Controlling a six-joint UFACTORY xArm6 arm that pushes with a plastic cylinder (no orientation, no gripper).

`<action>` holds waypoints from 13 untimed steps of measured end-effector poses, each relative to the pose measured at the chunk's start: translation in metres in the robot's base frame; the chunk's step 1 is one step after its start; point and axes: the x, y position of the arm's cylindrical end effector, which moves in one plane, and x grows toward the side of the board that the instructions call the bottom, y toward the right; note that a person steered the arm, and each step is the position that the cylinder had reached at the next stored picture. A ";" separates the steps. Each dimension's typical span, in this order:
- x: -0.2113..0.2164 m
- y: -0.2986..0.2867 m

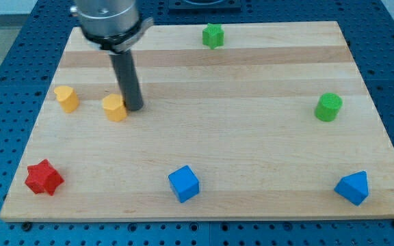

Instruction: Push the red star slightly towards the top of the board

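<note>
One red star (44,178) lies well below-left of my tip (135,108).

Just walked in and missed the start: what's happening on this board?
A robot arm's rod is pushing blocks around a wooden board. My tip sits right beside a yellow block, at the view's upper left. The red star it should nudge toward the top lies untouched at the lower left corner.

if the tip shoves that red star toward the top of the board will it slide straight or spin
The red star looks squat and flat-based, so it should slide, not tip. Its points may make it spin if my tip, now beside the yellow block, hits off-centre. The wooden board looks smooth.
</note>
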 end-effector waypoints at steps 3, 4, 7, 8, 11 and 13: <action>0.012 -0.067; 0.021 -0.051; 0.091 -0.091; 0.091 -0.117; 0.166 -0.139; 0.170 -0.112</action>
